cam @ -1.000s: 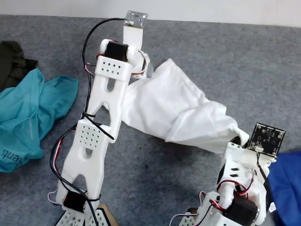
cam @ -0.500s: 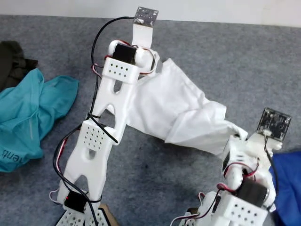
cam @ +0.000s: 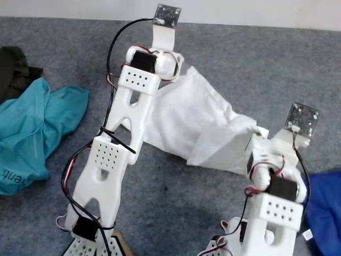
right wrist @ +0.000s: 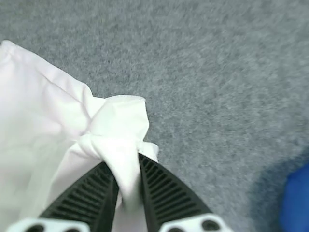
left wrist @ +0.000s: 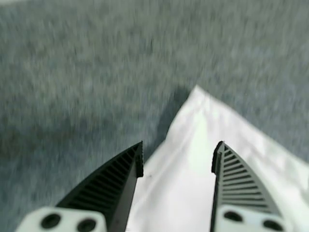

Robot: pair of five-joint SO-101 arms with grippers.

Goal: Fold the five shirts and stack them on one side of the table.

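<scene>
**White shirt being spread out for folding**

The crumpled white fabric shirt lies near the middle of the grey carpeted tabletop, between the two arms. The right claw is pinched tight on a bunched corner of it. The left claw stands wide, jaws astride the shirt's far edge without gripping. This looks like the flattening step. Next, the left claw probably needs to close on that edge so both can draw the cloth taut.
</scene>
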